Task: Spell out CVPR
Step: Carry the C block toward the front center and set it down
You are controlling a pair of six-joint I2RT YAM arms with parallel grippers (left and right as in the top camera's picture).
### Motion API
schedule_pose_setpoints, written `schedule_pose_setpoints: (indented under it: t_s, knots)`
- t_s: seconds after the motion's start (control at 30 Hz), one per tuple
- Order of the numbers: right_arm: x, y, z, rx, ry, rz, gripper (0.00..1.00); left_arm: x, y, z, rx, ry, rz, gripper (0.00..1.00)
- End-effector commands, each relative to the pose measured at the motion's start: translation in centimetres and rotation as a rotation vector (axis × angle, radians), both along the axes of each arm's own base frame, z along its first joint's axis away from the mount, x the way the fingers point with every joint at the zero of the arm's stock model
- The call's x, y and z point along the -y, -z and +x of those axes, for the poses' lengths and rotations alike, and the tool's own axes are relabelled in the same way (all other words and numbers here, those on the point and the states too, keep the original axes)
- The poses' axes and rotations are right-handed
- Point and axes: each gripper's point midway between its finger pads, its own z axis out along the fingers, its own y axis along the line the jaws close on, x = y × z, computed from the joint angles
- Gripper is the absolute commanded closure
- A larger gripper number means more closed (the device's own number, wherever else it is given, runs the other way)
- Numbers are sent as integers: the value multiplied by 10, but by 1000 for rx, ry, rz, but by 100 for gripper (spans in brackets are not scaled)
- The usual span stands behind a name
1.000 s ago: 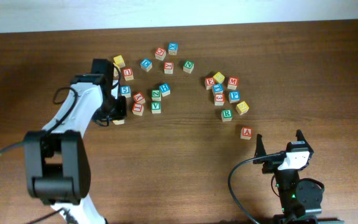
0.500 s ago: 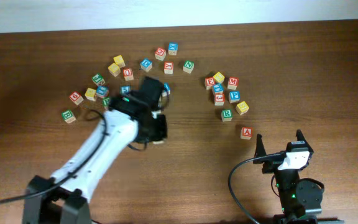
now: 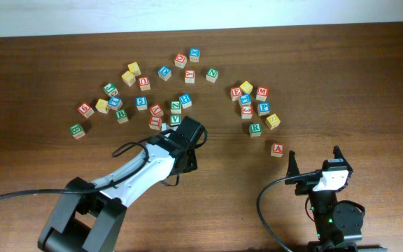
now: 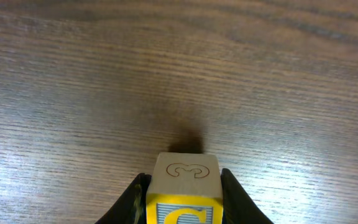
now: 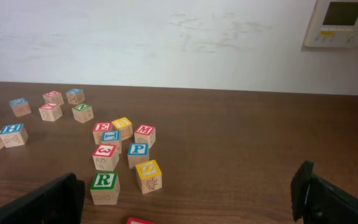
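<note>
My left gripper is shut on a yellow C block and holds it just above bare wood; in the overhead view the gripper sits below the middle cluster and hides the block. The green V block lies just above it. The blue P block and green R block lie in the right cluster and also show in the right wrist view as P and R. My right gripper is open and empty at the front right.
Several letter blocks lie scattered across the far half of the table, in a left group, a middle group and a right group. A red A block lies close to my right gripper. A white wall stands behind the table.
My left arm has swung from the left cluster down and to the right, carrying the yellow C block toward the table's front middle. The right arm has not moved.
</note>
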Motion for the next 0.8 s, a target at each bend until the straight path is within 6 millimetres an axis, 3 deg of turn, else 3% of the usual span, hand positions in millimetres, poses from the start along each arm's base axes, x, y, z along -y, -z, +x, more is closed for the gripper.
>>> schedule_pose_setpoints:
  t_s: [0.0, 0.13, 0.57, 0.77]
  knots:
    - [3, 3, 0, -6, 12, -7, 2, -7, 9, -8, -33, 0, 41, 75]
    - [3, 3, 0, -6, 12, -7, 2, -27, 6, -3, 7, 14, 157, 75]
    - [3, 3, 0, -6, 12, -7, 2, -28, 7, -8, -14, 16, 162, 65]
    - [3, 3, 0, -6, 12, -7, 2, -27, 7, -7, -14, 75, 173, 70]
